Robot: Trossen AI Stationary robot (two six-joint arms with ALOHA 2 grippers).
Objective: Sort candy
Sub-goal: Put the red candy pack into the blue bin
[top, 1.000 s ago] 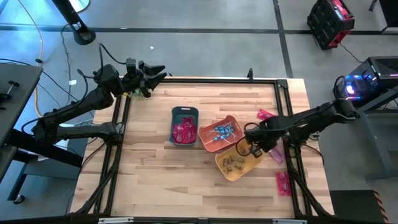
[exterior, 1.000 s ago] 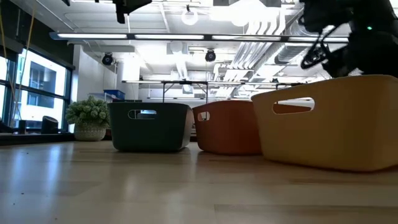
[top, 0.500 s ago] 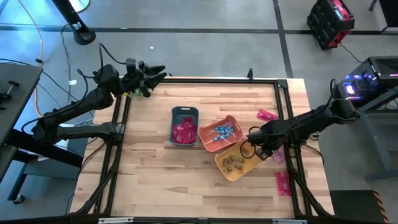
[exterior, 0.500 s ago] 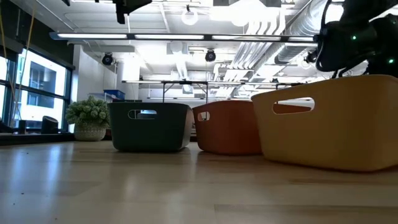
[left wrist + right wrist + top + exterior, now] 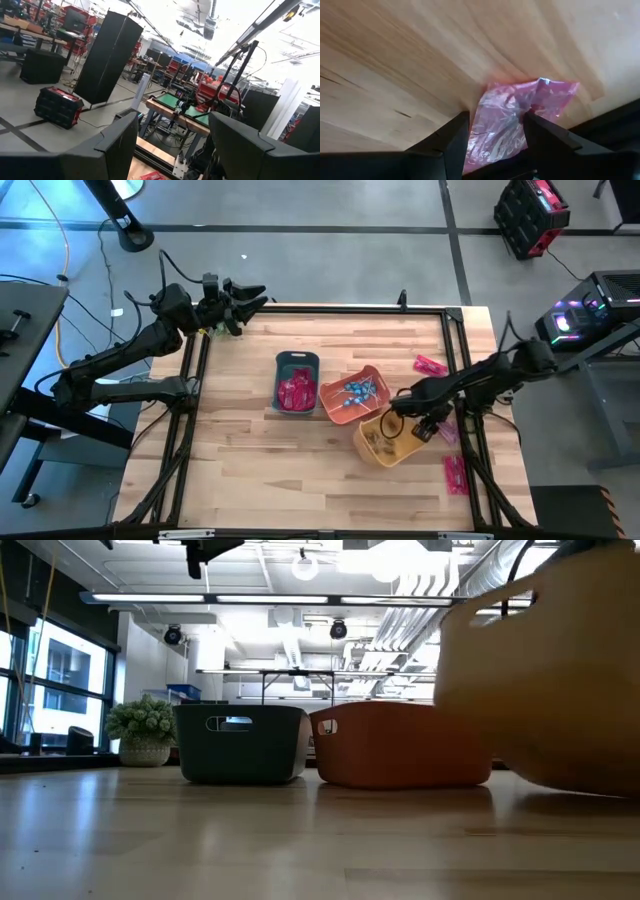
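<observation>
Right gripper [image 5: 428, 427] is low over the tabletop [image 5: 240, 440] at its right edge, just beside the yellow bin [image 5: 385, 442], fingers [image 5: 451, 145] apart and straddling a pink packet [image 5: 512, 120] lying flat on the wood. Left gripper [image 5: 243, 298] is parked at the far-left corner, fingers [image 5: 112, 145] apart, holding nothing. Candy: pink packets in the grey-blue bin [image 5: 296, 380], lollipops in the orange bin [image 5: 353, 393], brown pieces in the yellow bin; loose packets [image 5: 456, 473] remain on the right edge.

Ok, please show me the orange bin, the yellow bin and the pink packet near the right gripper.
orange bin [image 5: 374, 372]: high view, on its far rim.
yellow bin [image 5: 362, 446]: high view, on its left wall.
pink packet [image 5: 512, 120]: right wrist view, on the wrapper's middle.
</observation>
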